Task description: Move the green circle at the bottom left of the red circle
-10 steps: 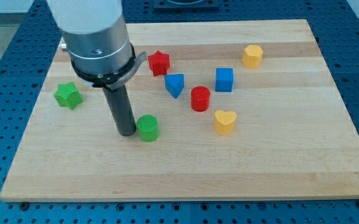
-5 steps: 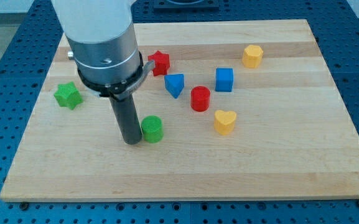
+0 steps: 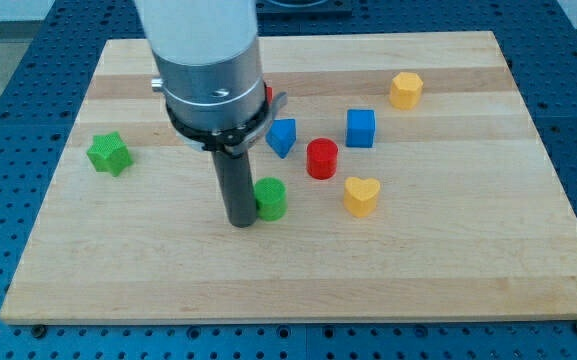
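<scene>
Short green plastic circle block (image 3: 270, 199) upright on its flat base on the pale wooden board (image 3: 468, 250), round face up, so no long axis and no pointing direction to make out. Sits toward the view's bottom left of the red plastic circle block (image 3: 321, 159), near it but apart, with bare wood between.

My tip (image 3: 241, 222) down on the board at the green circle's left side in the view, pressed against or just beside it; exact contact hard to tell. Plain dark rod, nothing clamped, hanging from a wide grey and white arm body (image 3: 208, 70) that covers the board's upper middle.

Blue plastic block with a pointed lower end (image 3: 282, 137) just to the view's left of the red circle, toward the top. Blue plastic cube (image 3: 361, 128) to the red circle's upper right. Yellow plastic heart block (image 3: 362, 196) to the red circle's lower right, near it, level with the green circle. Yellow plastic block, roughly hexagonal (image 3: 405, 89), near the board's top right. Green plastic star block (image 3: 108, 154) well apart at the view's left. Sliver of another red block (image 3: 268, 94) peeking from behind the arm body, shape hidden.

No brand, label or legible writing visible on blocks, board or arm.
</scene>
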`<move>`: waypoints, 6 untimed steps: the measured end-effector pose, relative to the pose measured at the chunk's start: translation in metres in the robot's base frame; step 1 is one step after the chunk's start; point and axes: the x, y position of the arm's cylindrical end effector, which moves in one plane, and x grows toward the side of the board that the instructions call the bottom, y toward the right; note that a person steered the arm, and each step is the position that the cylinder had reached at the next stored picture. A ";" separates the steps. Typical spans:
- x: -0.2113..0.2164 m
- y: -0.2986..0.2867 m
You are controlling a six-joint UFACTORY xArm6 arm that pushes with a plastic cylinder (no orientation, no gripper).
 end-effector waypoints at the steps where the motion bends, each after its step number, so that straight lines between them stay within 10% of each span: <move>1: -0.001 0.012; 6: 0.003 -0.144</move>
